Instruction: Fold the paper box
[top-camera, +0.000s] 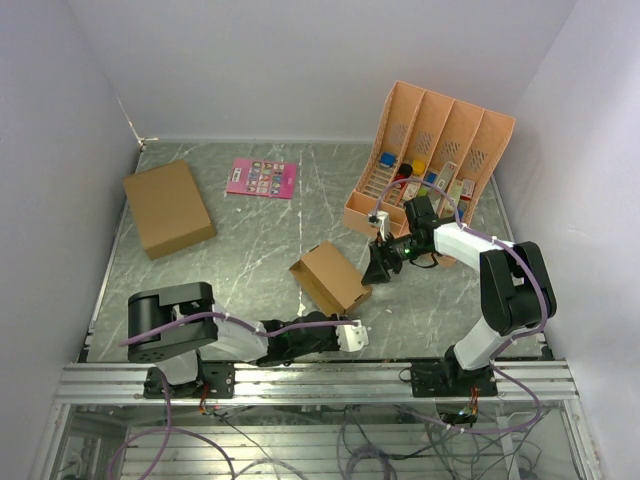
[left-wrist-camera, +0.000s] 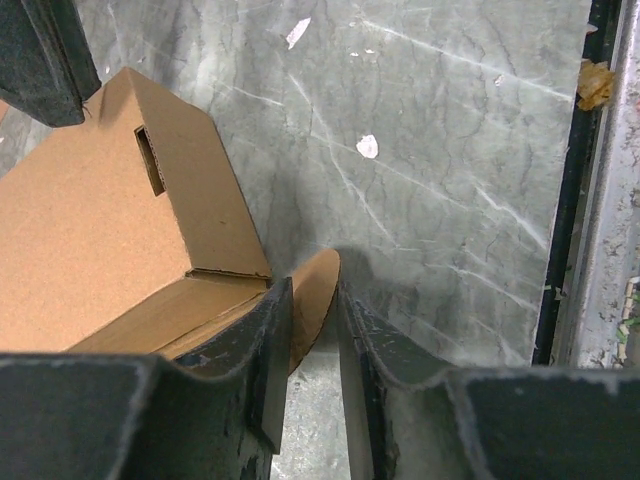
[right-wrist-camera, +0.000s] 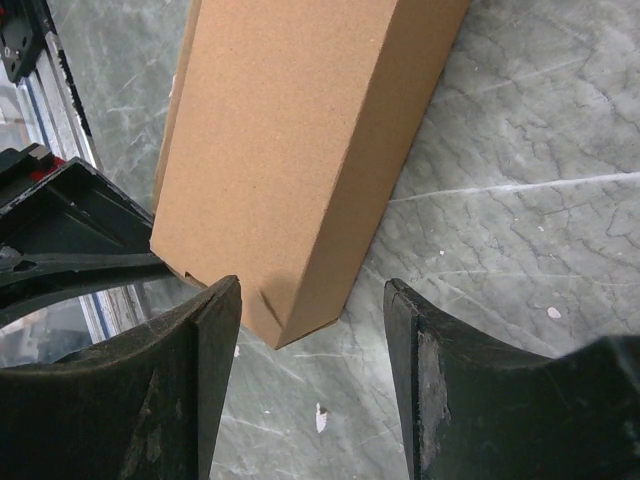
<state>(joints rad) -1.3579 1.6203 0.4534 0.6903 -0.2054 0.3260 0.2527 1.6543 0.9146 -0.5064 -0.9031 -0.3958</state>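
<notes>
The paper box (top-camera: 332, 275) is a small brown oblong carton lying on the marble table, in front of the arms. In the left wrist view its slotted panel (left-wrist-camera: 120, 220) faces me, and a rounded tab flap (left-wrist-camera: 318, 290) sticks out at its near end. My left gripper (top-camera: 350, 335) (left-wrist-camera: 312, 290) is low at the carton's near end. Its jaws are narrow but open, with the flap in the gap between them. My right gripper (top-camera: 378, 268) (right-wrist-camera: 310, 288) hovers open over the far right corner of the paper box (right-wrist-camera: 290, 150), touching nothing.
A larger brown cardboard box (top-camera: 168, 207) lies at the back left, with a pink card (top-camera: 262, 177) beside it. An orange slotted organizer (top-camera: 430, 160) with small items stands behind the right arm. The metal rail (top-camera: 300, 380) runs along the near edge.
</notes>
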